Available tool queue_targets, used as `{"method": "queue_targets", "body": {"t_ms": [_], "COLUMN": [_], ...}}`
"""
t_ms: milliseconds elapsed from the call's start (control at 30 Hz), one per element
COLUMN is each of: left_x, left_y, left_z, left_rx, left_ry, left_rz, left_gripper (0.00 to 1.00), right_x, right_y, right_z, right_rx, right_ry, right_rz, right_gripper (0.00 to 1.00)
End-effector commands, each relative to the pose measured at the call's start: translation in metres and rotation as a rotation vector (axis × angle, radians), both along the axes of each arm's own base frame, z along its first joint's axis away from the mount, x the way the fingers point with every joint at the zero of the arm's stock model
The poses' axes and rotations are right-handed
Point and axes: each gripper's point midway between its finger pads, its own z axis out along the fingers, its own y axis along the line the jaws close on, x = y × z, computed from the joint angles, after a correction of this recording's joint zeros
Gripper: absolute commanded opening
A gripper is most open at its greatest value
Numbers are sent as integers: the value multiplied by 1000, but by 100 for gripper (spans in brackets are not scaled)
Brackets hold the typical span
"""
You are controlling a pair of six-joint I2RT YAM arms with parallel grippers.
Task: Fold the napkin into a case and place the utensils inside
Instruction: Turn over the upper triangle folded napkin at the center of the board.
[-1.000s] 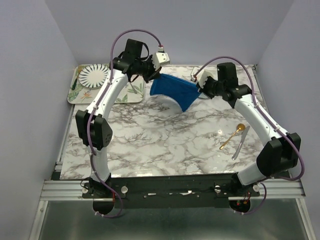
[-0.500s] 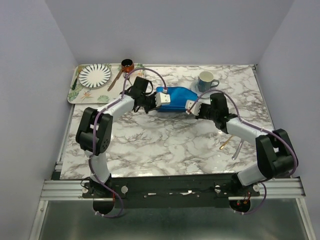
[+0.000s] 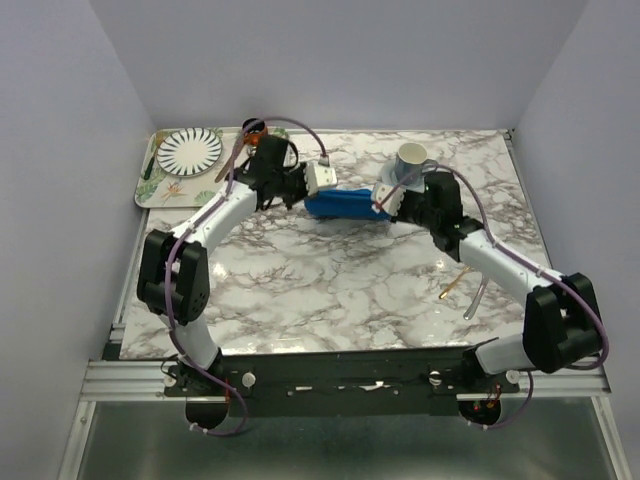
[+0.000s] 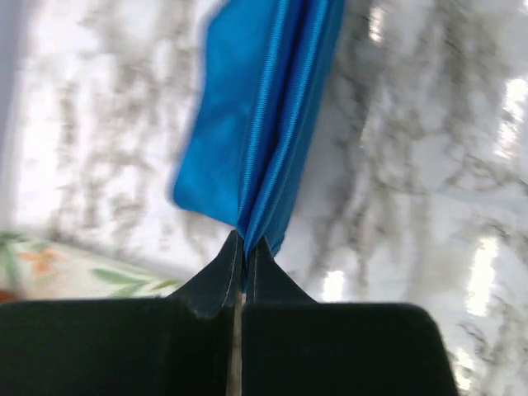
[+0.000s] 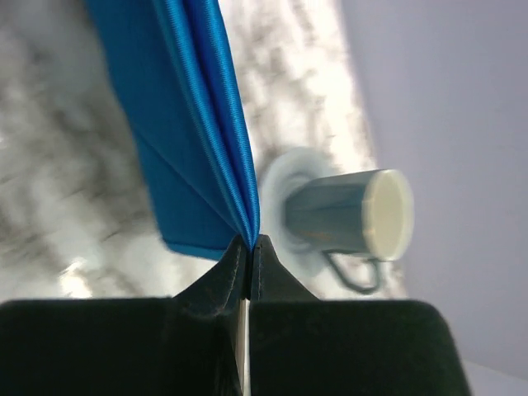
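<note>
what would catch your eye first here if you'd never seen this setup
The bright blue napkin, folded into a narrow strip, is held between the two arms over the far middle of the marble table. The left gripper and the right gripper are each shut on one end of it. Just behind it a cup stands on a saucer, and a striped plate lies far left.

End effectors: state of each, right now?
Left end effector: closed, pinching one end of the napkin.
Right end effector: closed, pinching the napkin's other end.
</note>
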Motion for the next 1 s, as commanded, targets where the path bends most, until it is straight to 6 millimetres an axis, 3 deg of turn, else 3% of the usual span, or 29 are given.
{"method": "queue_targets", "body": {"t_ms": [0, 33, 67, 100, 133, 167, 200, 233, 267, 300, 333, 433, 533, 567, 633, 667, 733, 767, 800, 867, 900, 967], "left_x": [82, 97, 118, 137, 150, 169, 187, 198, 210, 220, 228, 234, 225, 218, 206, 199, 179, 170, 154, 136, 119, 98], "left_y": [11, 15, 15, 15, 17, 19, 21, 22, 25, 26, 27, 29, 32, 32, 34, 34, 38, 37, 39, 43, 45, 47], "left_z": [80, 86, 118, 103, 106, 139, 124, 133, 155, 150, 163, 168, 149, 122, 120, 113, 86, 78, 60, 41, 25, 9], "left_rx": [-73, -81, -109, -101, -107, -147, -140, -161, -196, -195, -217, -216, -179, -152, -142, -134, -96, -87, -64, -33, -22, 0], "left_ry": [-139, -145, -214, -196, -205, -275, -267, -294, -345, -357, -415, -497, -500, -456, -464, -453, -396, -374, -330, -291, -249, -193], "left_rz": [227, 259, 287, 309, 328, 354, 386, 402, 423, 441, 449, 448, 420, 412, 392, 373, 346, 322, 305, 277, 258, 229], "left_gripper": [0, 0, 0, 0, 0, 0, 0, 0, 0, 0, 0, 0, 0, 0, 0, 0, 0, 0, 0, 0, 0, 0], "right_x": [76, 88, 108, 125, 137, 147, 161, 174, 182, 191, 203, 212, 211, 207, 198, 189, 173, 164, 147, 128, 109, 93], "right_y": [-18, -19, -18, -21, -20, -20, -20, -16, -18, -18, -17, -16, -11, -10, -8, -9, -10, -9, -10, -9, -8, -7], "right_z": [77, 84, 115, 106, 111, 118, 146, 134, 139, 145, 156, 163, 159, 145, 129, 99, 90, 80, 56, 37, 7, 3], "right_rx": [39, 37, 55, 37, 38, 32, 48, 37, 38, 45, 58, 85, 89, 84, 80, 61, 53, 41, 20, -6, -32, -43], "right_ry": [-145, -160, -225, -214, -229, -248, -308, -294, -312, -328, -355, -380, -414, -391, -359, -311, -301, -286, -240, -218, -162, -153], "right_rz": [-185, -193, -201, -215, -218, -218, -224, -225, -235, -244, -257, -261, -230, -226, -213, -204, -186, -172, -156, -120, -101, -75], "right_gripper": [0, 1, 1, 0, 1, 1, 1, 1, 1, 0, 0, 0, 0, 1, 0, 1, 1, 0, 0, 1, 1, 0]}}
